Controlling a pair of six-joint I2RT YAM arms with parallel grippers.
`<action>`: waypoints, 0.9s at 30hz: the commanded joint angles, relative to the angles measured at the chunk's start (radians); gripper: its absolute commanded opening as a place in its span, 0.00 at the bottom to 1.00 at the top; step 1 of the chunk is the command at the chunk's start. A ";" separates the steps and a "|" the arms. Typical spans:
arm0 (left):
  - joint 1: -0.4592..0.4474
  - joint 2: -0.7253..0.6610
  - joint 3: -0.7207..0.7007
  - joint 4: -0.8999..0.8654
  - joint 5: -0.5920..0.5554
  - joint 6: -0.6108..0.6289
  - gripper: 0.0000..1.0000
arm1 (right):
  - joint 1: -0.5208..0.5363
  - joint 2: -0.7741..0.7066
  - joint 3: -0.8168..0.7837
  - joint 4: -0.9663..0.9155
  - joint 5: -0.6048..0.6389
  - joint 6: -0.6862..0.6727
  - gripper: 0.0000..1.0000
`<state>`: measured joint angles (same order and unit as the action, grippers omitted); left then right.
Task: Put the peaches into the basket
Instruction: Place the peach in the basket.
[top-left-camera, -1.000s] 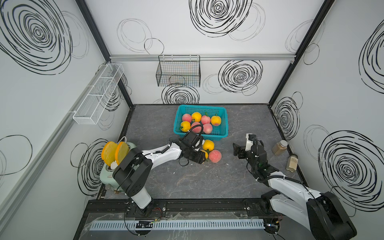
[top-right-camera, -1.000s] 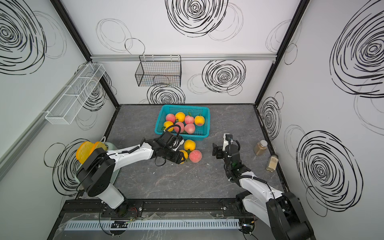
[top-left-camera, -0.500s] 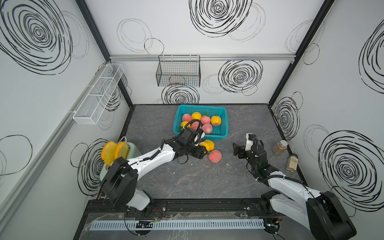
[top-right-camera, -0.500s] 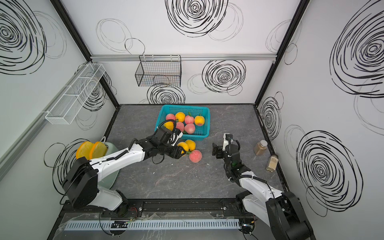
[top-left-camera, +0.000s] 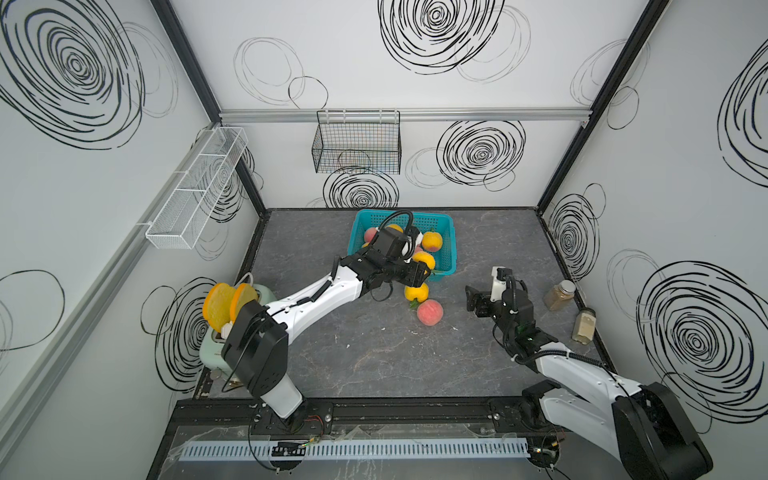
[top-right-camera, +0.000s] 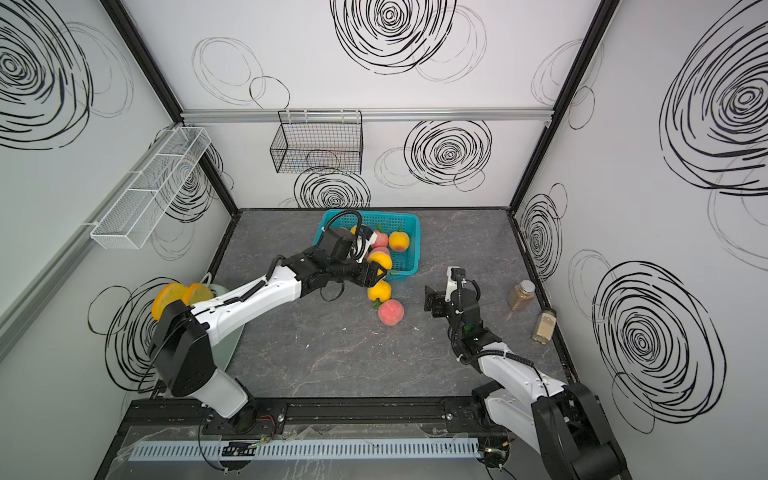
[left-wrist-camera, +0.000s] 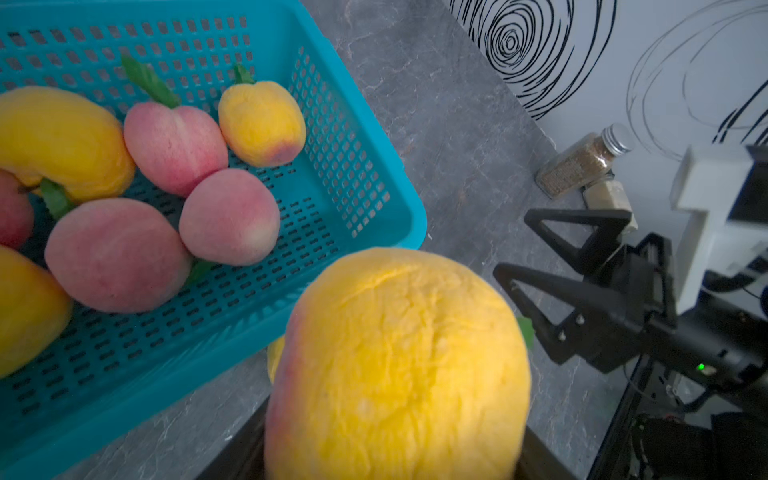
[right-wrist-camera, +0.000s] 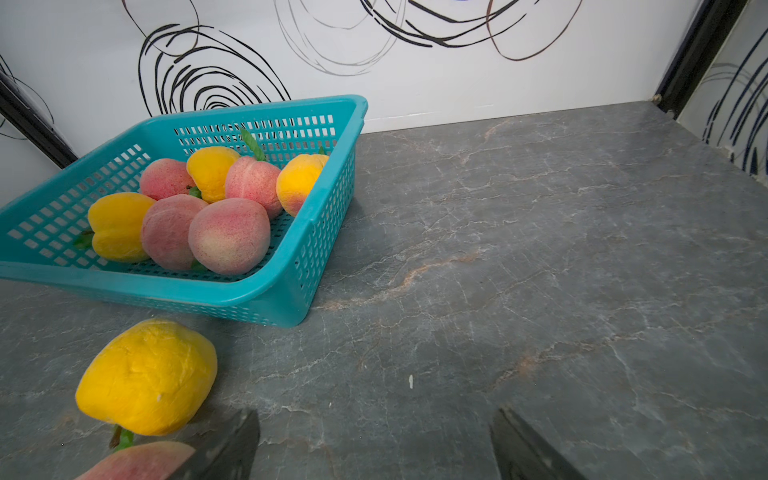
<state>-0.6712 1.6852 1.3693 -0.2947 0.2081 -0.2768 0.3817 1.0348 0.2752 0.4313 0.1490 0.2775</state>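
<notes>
**One peach in carry at the basket rim; two remain on the counter.**

Nearest you, the right pincer (top-left-camera: 471, 298) stands open and empty, seemingly parked clear of the fruit so the arms do not cross. Just beyond it, a loose yellow peach (top-left-camera: 416, 292) and a pink peach (top-left-camera: 430, 312) lie side by side on the counter (top-left-camera: 374, 353), not yet collected. The left pincer (top-left-camera: 422, 271) grips the held peach (left-wrist-camera: 399, 365) at the near rim, raised, you may judge, to clear the wall. Farthest, the basket (top-left-camera: 452, 249) contains seven peaches (right-wrist-camera: 228, 235).
</notes>
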 joint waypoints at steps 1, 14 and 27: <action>0.008 0.102 0.149 -0.044 -0.010 0.010 0.46 | -0.006 -0.014 0.024 0.017 -0.011 0.009 0.91; 0.060 0.458 0.527 -0.167 0.089 -0.048 0.61 | -0.014 -0.035 0.017 0.013 -0.015 0.013 0.91; 0.065 0.480 0.547 -0.175 0.074 -0.042 0.95 | -0.020 -0.035 0.017 0.018 -0.032 0.017 0.91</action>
<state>-0.6064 2.1990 1.9095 -0.4759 0.2890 -0.3264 0.3676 1.0107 0.2752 0.4297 0.1287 0.2844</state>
